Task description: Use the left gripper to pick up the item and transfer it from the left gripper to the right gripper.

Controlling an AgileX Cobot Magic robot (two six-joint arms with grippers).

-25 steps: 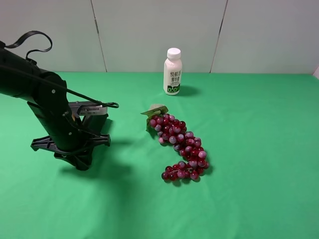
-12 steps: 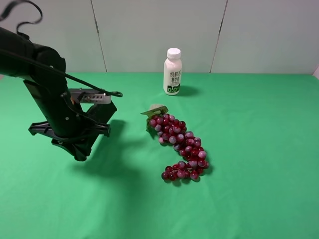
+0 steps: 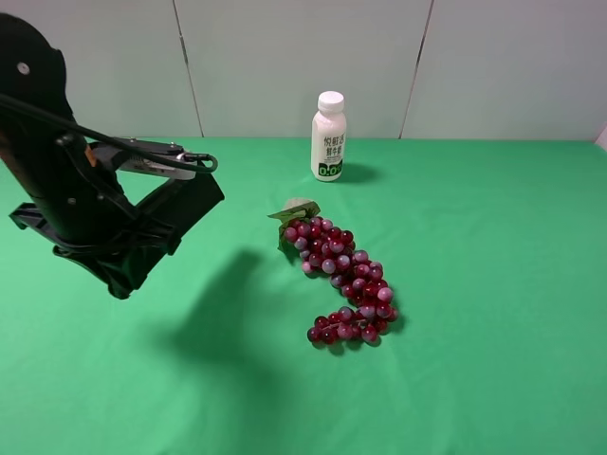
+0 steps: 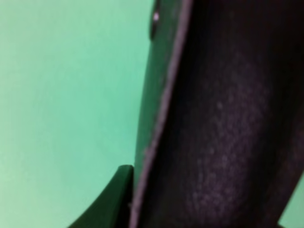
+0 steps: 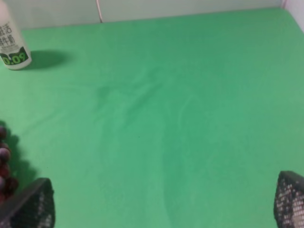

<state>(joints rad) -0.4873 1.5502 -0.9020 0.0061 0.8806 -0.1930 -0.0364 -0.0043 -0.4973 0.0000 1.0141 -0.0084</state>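
My left gripper (image 3: pixel 119 273) is shut on the item, a flat matte black soft case (image 3: pixel 186 207), and holds it in the air above the left part of the green cloth. The case sticks out up and to the right of the jaws. In the left wrist view the case (image 4: pixel 228 123) fills most of the frame, with its stitched edge running down it and a black finger (image 4: pixel 113 202) beside it. My right gripper (image 5: pixel 159 209) is open and empty over bare cloth. It is out of the exterior high view.
A bunch of red-purple grapes (image 3: pixel 341 280) lies mid-cloth and shows at the right wrist view's edge (image 5: pixel 4 161). A white bottle with a green label (image 3: pixel 328 136) stands at the back, also in the right wrist view (image 5: pixel 12 42). A grey wall closes the back.
My left arm has risen and swung left with the case in its jaws. The case now hangs higher above the cloth, and its shadow has spread.
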